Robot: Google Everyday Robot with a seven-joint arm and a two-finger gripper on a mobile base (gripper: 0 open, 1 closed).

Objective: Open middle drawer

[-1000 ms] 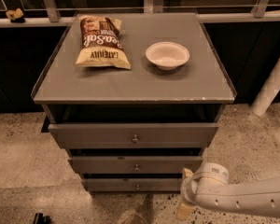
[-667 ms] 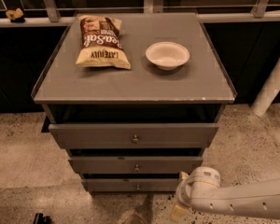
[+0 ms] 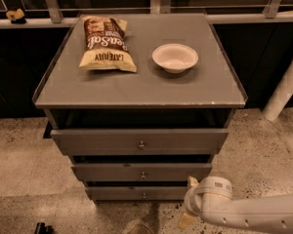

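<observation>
Watching the feed, I saw the gripper (image 3: 189, 202) sitting low at the cabinet's (image 3: 136, 89) front right corner, down by the floor (image 3: 19, 169), with the arm (image 3: 256, 212) reaching in from the right edge. Compared with a second before, it had slid left, closer to the drawer fronts; over the last fraction of a second it had hardly shifted at all. It was level with the right end of the bottom drawer (image 3: 117, 193) and just under the right end of the middle drawer (image 3: 107, 171). Was it touching either front? I could not tell. Was it clenched, released or holding something? It was released. It was well to the right of the middle drawer's knob (image 3: 143, 175), which sat at the centre of the front with nothing on it. The middle drawer was between the top drawer (image 3: 97, 141) above and the bottom one below, each front stepped a little further back than the one over it, and a dark gap showed above every front. None of the three fronts had moved since the earlier views; the middle one sat just where it had been. On the cabinet top, the chip bag (image 3: 106, 44) lay flat at the left and the bowl (image 3: 175, 57) stood upright to its right, apart from it, both unchanged.
</observation>
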